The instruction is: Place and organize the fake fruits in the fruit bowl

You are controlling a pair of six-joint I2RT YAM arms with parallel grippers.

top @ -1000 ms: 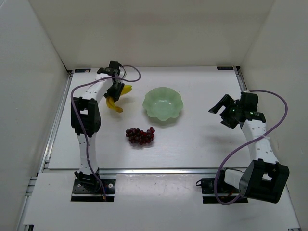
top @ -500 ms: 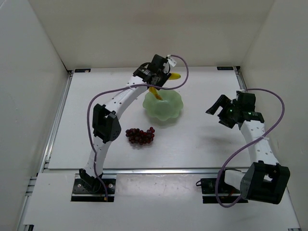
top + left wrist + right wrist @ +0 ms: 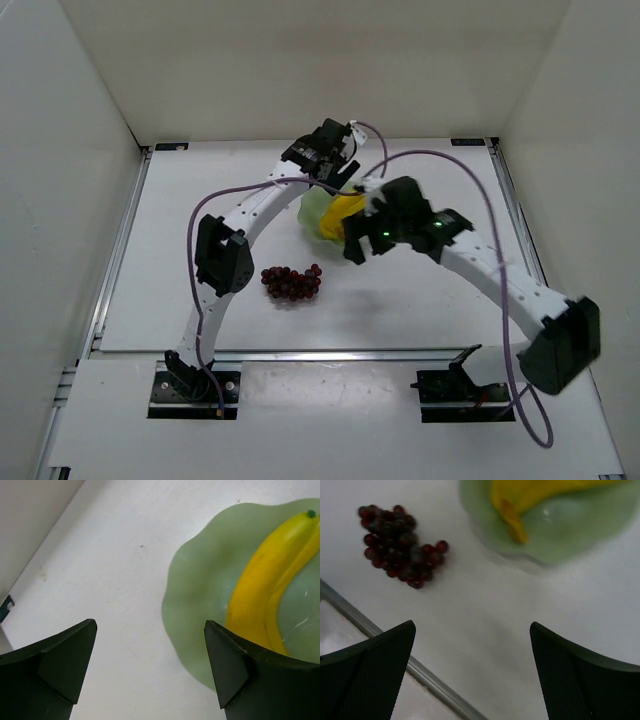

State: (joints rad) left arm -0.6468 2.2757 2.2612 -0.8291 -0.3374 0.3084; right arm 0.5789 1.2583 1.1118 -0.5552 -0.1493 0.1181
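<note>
while banana lies in bowl, left fingers & right fingers gape empty, grapes on table apart from rim.

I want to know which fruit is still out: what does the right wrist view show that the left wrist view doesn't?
Only right wrist: the grapes on the table, outside the bowl, and a metal rail. Only left wrist: the wall meeting the table. Both: the banana lying in the bowl, seen past an open pincer, the right pincer or the left pincer.
</note>
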